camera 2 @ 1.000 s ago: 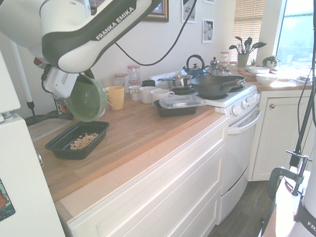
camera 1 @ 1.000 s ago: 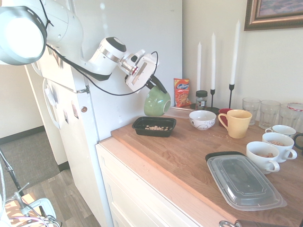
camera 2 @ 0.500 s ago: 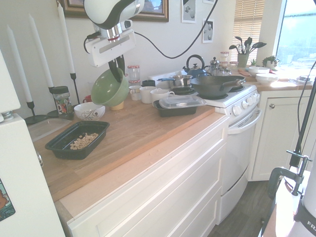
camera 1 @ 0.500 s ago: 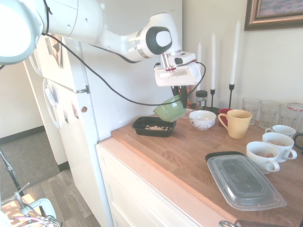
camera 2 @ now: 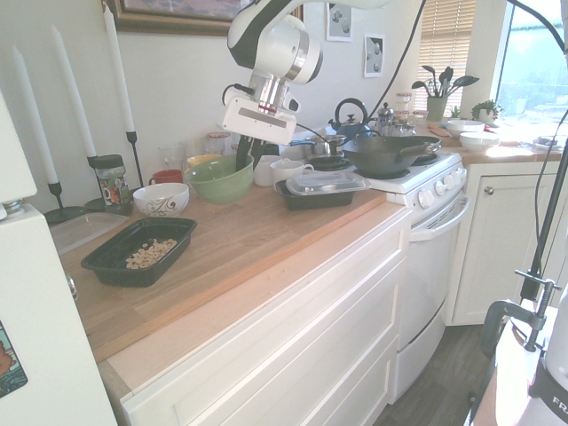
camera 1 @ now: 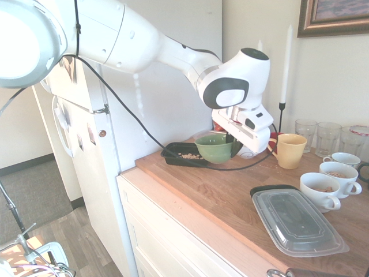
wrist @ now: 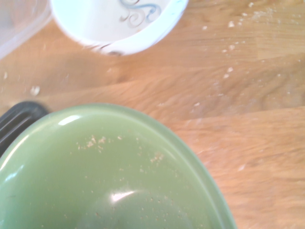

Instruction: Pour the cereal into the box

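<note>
The box [camera 2: 108, 257] is a shallow black tray at the counter's fridge end, and the cereal [camera 2: 149, 253] lies inside it as loose tan bits. From the first exterior view, the box [camera 1: 173, 153] is half hidden behind a green bowl [camera 1: 216, 148] and some cereal [camera 1: 187, 155] shows. My gripper [camera 2: 242, 162] is shut on the rim of that green bowl [camera 2: 219, 177]. The bowl is upright, low at the counter and a bowl's width from the box. In the wrist view the green bowl [wrist: 109, 176] holds only crumbs.
A white patterned bowl [camera 2: 161, 199] stands beside the green bowl. A yellow mug [camera 1: 288, 150], white cups [camera 1: 323, 190], glasses [camera 1: 327, 137] and a black container with a clear lid [camera 1: 297, 222] stand further along. Candlesticks [camera 2: 133, 160] line the wall.
The arm swung the green bowl away from above the box, turned it from tilted to upright, and lowered it to the counter beside the white patterned bowl.
</note>
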